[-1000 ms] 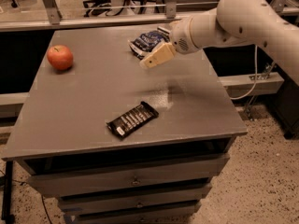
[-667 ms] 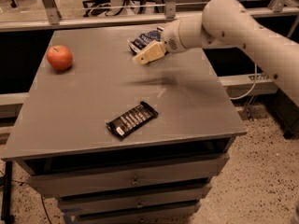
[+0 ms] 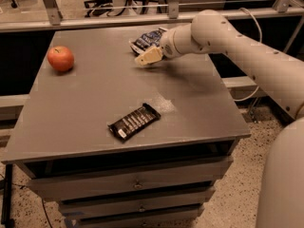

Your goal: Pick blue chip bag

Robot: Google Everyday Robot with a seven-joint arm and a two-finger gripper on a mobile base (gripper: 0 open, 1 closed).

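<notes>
Blue chip bag [image 3: 145, 40] lies at the table's [image 3: 95, 99] far edge, just behind the gripper [image 3: 148, 57], which seems mid-approach; its grip state I cannot tell. Next: settle over the bag, then clamp.

The blue chip bag [image 3: 145, 40] lay at the table's [image 3: 95, 94] far edge, gripper [image 3: 144, 59] just before it, apple [image 3: 60, 58] far left, bar packet [image 3: 134, 121] near the front.

Gripper [image 3: 145, 59] low over bench [image 3: 90, 91] by far edge, just beside blue chip bag [image 3: 146, 38]. Arm [image 3: 228, 37] crosses far-right corner. Apple [image 3: 60, 58] near far-left corner, black bar packet [image 3: 134, 121] near front edge. Bare surface between them.
</notes>
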